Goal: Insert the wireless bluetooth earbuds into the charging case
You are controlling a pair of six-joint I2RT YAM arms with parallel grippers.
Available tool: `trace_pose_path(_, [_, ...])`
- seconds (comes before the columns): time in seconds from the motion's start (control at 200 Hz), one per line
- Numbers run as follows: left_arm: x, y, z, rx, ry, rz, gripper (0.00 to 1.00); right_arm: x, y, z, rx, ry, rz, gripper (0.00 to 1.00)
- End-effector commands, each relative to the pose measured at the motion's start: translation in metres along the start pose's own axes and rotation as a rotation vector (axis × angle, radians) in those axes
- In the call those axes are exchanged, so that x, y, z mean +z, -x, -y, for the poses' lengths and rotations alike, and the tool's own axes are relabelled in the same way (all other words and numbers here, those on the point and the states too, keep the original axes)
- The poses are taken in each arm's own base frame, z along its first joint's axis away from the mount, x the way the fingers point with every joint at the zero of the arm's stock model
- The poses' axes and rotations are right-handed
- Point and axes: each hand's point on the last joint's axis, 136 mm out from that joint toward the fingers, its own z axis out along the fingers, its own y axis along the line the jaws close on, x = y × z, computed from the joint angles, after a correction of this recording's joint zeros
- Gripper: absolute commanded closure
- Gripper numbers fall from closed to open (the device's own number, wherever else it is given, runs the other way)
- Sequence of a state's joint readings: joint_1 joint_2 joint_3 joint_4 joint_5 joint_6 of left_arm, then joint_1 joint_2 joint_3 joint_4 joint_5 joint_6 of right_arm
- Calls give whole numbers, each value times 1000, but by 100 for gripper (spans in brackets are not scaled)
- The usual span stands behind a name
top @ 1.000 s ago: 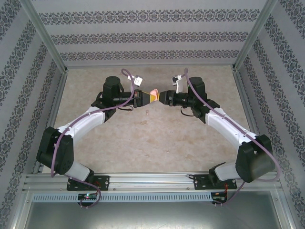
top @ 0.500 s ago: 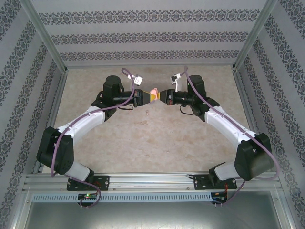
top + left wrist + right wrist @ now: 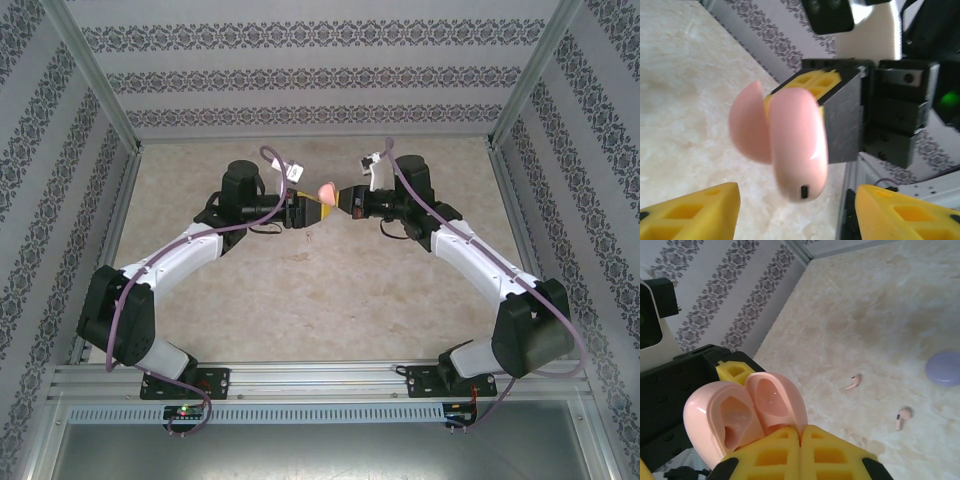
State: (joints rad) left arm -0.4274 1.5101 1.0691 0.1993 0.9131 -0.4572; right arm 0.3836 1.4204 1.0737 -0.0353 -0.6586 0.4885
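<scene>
A pale pink charging case (image 3: 326, 190) hangs open in mid-air between the two arms. In the right wrist view its lid (image 3: 775, 397) and hollow base (image 3: 722, 422) gape, and both cavities look empty. My right gripper (image 3: 801, 432) is shut on the case's edge near the hinge. My left gripper (image 3: 796, 194) is open, its yellow fingers (image 3: 695, 212) wide apart just below the case (image 3: 795, 140) and not touching it. Two pale pink earbuds (image 3: 854, 382) (image 3: 903, 416) lie on the table below. The purple and white earbuds are out of view.
A purple case (image 3: 945, 367) lies on the beige table (image 3: 320, 290) at the right edge of the right wrist view. Patterned walls (image 3: 320, 75) and metal frame posts enclose the table. The two grippers (image 3: 305, 210) (image 3: 345, 200) stand nearly nose to nose at the back centre.
The pink case has stayed in about the same place with my right gripper. The left gripper now sits a little lower and apart from it.
</scene>
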Motion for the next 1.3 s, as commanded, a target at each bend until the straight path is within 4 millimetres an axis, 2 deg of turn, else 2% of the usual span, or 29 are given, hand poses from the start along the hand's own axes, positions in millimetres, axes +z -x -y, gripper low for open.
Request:
trace_pose_path(0.0, [-15,15,3,91,66,-2,32,-3,4,17,-76,-90,-20,100])
trace_pose_path(0.21, [-32,6,-3,170,132,-138,19,-7,1,39,-201,-211,-89,100])
trace_pose_path(0.4, [-36,-9,-11,190,142,-294,17,-7,-5,44,-398,-307,-179,100])
trace_pose_path(0.699, [-31,-21,-21,171,96,-445,18,-2,-11,25,-577,-346,-243,100])
trace_pose_path(1.294, [-19,-26,-19,110,-24,-481,24,11,-21,-7,-651,-294,-267,100])
